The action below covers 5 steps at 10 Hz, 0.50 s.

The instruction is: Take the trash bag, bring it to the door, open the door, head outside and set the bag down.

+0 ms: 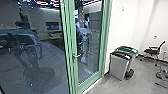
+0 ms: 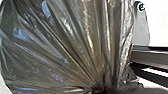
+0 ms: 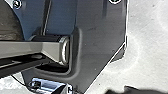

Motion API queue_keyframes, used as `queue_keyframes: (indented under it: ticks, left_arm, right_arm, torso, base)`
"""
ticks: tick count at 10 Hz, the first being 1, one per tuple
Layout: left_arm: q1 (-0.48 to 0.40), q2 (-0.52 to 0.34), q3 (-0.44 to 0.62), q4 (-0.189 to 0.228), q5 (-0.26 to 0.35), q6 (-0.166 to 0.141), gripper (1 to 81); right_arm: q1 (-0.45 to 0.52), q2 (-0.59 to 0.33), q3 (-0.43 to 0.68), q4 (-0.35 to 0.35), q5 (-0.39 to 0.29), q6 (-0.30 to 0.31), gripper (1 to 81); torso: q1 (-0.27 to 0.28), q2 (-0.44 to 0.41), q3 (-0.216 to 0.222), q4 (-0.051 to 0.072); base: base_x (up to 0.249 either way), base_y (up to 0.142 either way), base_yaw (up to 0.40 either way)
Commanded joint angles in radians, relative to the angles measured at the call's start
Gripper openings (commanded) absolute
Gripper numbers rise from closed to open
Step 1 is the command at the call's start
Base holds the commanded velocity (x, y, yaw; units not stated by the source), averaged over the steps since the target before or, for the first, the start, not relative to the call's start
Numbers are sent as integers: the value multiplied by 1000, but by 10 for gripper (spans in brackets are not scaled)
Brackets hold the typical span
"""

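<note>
The left end effector (image 2: pixel 103 91) grips the trash bag (image 2: pixel 75 42) by its gathered neck; the right end effector's state cannot be told. Ahead stands the green-framed glass door (image 1: pixel 73 67).

Indoor rm, head view. White walls (image 1: pixel 136 27) on R side, corner toward far R, small fixture (image 1: pixel 122 8) high up, blue-ish item (image 1: pixel 155 37) lower, prob. too small to ID. Gray floor (image 1: pixel 142 80), patchy. Lg dark glass pane (image 1: pixel 53 62) on L, green frame (image 1: pixel 106 35); bright red/white streaks at top of glass, dark screen (image 1: pixel 52 26) seen in it. By wall: gray bin w/ dark lid (image 1: pixel 118 67), 2nd bin w/ green lid (image 1: pixel 128 49) just behind. Black office chair w/ armrests (image 1: pixel 153 51) near far wall, dark cables (image 1: pixel 160 75) on floor.
</note>
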State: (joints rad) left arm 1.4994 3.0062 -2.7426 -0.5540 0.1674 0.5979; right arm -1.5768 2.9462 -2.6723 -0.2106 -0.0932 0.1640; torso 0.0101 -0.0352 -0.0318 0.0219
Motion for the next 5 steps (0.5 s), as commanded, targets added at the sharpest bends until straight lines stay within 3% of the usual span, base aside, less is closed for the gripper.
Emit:
queue_keyframes:
  ticks: [1,2,5]
  left_arm:
    - [-47,-1,1,-3,80,0,10]
    - [-47,-1,1,-3,80,0,10]
    - [-47,-1,1,-3,80,0,10]
  right_arm:
    - [36,-5,-3,-6,-56,-5,811]
    - [37,-5,-3,-6,-56,-5,811]
    - [37,-3,-3,-6,-57,-5,811]
  torso:
    - [0,0,0,0]
    - [0,0,0,0]
    - [0,0,0,0]
  base:
    - [133,-74,0]
    - [133,-63,0]
    - [128,0,0]
